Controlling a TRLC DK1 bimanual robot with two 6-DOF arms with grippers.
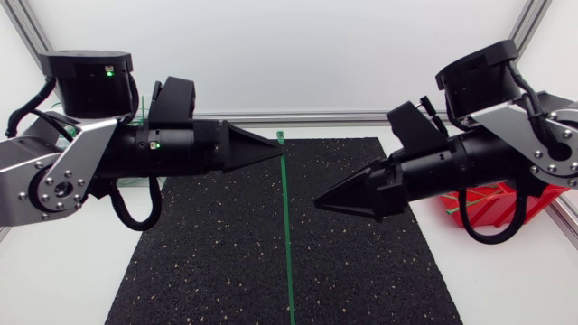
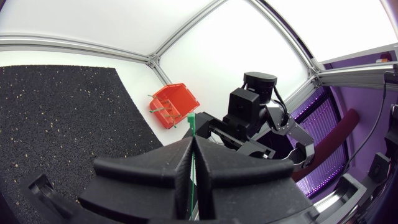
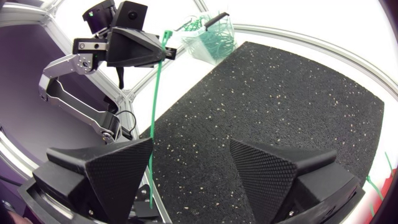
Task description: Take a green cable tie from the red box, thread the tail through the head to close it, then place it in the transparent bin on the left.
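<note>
The box (image 1: 492,200) at right is mostly hidden behind the right arm (image 1: 452,171). The left gripper (image 1: 276,151) pinches the tie (image 1: 288,244) near its top, at centre. The right gripper (image 1: 318,202), spread, sits just right of it.

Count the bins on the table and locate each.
2. The red box sits at the table's right, partly under the right arm. The transparent bin sits at the left, beside the mat's far corner. The arms could hide others.

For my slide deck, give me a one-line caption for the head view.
Left tool pinches a green cable tie near its head above the black mat; the right tool points toward it.
</note>
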